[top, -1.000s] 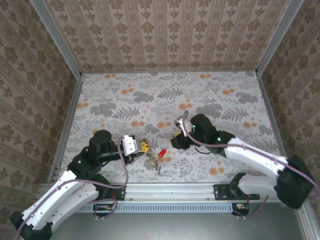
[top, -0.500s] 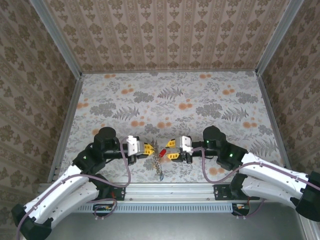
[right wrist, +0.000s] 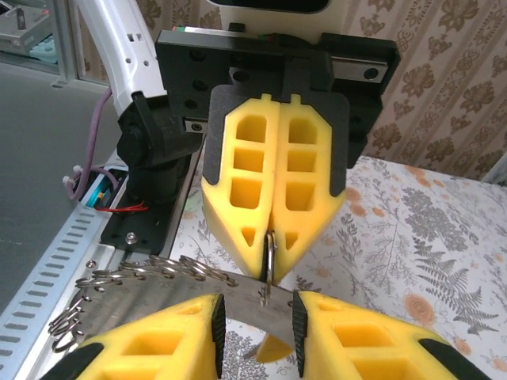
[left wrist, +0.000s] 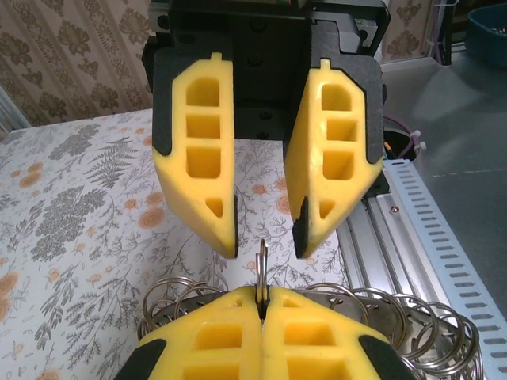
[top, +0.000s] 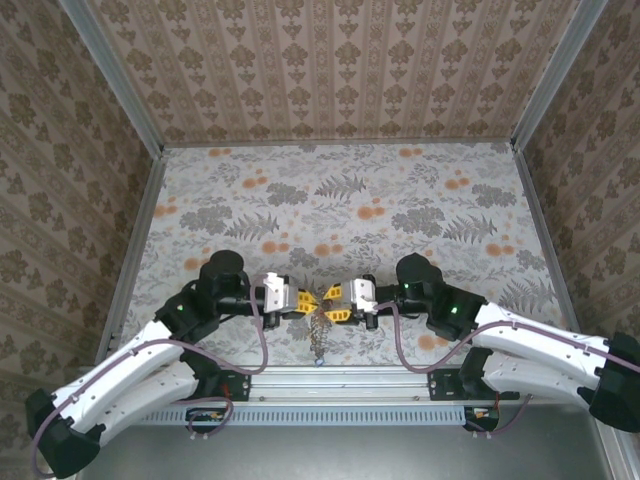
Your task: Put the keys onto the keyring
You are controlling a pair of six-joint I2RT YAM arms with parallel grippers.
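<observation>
My left gripper (top: 308, 299) and right gripper (top: 333, 300) meet tip to tip above the table's front edge. The left gripper (left wrist: 261, 299) is shut on a thin split ring (left wrist: 262, 260) of the keyring (top: 318, 332), whose silvery band of rings (right wrist: 170, 286) hangs below. The right gripper (right wrist: 255, 321) is open, its fingers (left wrist: 214, 214) either side of that ring without touching it. The band crosses just above the gap. A small yellow piece (right wrist: 273, 351), perhaps one of the keys, shows under the band.
The aluminium rail (top: 330, 378) with both arm bases runs right below the grippers. Patterned walls with metal corner posts (top: 130, 105) close in the flowered table (top: 340, 200).
The right arm swung from back right to face the left gripper. The left gripper rose and moved right with the keyring. The red key seen earlier on the table is now covered.
</observation>
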